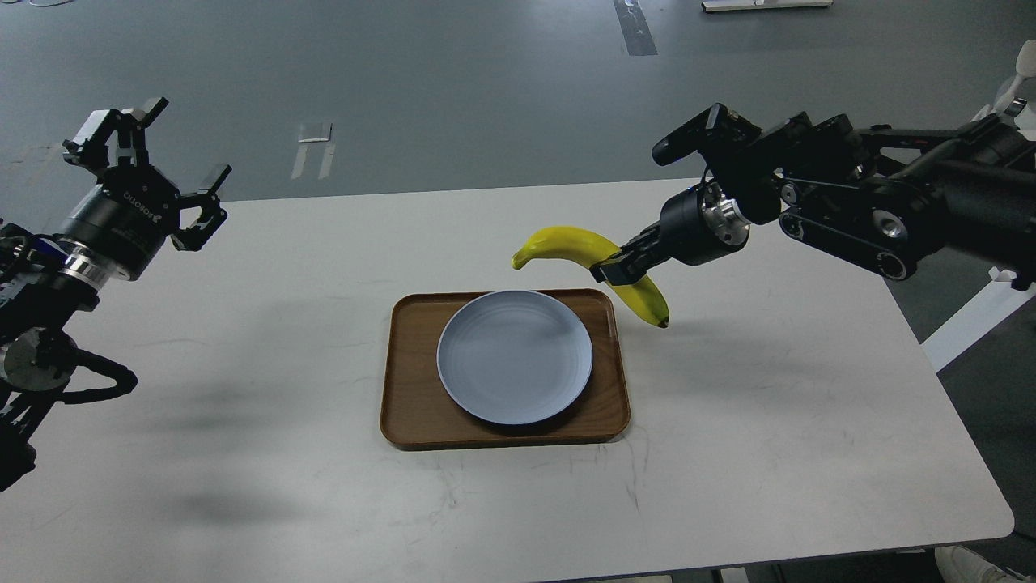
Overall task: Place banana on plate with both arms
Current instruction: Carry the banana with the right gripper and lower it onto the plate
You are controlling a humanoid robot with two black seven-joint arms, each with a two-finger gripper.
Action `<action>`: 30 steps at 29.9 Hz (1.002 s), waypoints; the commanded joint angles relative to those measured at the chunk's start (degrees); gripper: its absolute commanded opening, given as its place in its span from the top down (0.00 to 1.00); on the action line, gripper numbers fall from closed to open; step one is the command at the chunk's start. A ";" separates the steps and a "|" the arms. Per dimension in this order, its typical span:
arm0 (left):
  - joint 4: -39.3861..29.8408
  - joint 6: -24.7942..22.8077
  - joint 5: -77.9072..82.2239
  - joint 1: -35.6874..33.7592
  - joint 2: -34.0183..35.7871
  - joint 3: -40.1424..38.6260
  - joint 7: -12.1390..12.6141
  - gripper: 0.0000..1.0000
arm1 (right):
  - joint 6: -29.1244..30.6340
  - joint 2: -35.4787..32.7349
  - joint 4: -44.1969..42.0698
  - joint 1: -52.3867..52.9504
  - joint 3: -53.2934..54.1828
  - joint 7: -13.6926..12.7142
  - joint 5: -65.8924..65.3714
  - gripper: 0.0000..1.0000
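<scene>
My right gripper point(613, 269) is shut on the yellow banana point(571, 245) near its middle and holds it in the air above the far right corner of the brown tray point(409, 421). The banana's dark tip points down to the right. The pale blue-grey plate point(515, 356) lies on the tray, empty, just left of and below the banana. My left gripper point(154, 162) is open and empty, raised over the table's far left edge, far from the plate.
The white table point(769, 453) stretches around the tray. Grey floor lies beyond its far edge. Another white table and a wheeled chair leg show at the far right edge.
</scene>
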 commanded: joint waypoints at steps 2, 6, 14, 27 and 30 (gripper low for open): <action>-0.04 0.00 0.00 0.00 -0.11 0.01 -0.05 0.02 | 0.00 6.76 -3.26 -0.96 -1.02 0.00 0.01 1.00; -0.04 0.00 0.00 0.00 -0.20 0.01 -0.05 0.02 | 0.00 10.29 -5.55 -2.28 -1.81 0.00 0.01 1.00; -0.04 0.00 0.00 0.00 -0.11 0.01 -0.14 0.02 | 0.00 15.83 -12.05 -4.74 -4.01 0.00 0.10 1.00; -0.13 0.00 -0.09 -0.09 -0.02 0.01 -0.05 0.02 | 0.00 15.83 -14.17 -5.62 -4.10 0.00 0.97 0.88; -0.21 0.00 -0.09 -0.09 0.50 0.01 -0.05 0.02 | 0.00 15.83 -13.55 -5.71 -4.10 0.00 4.74 0.86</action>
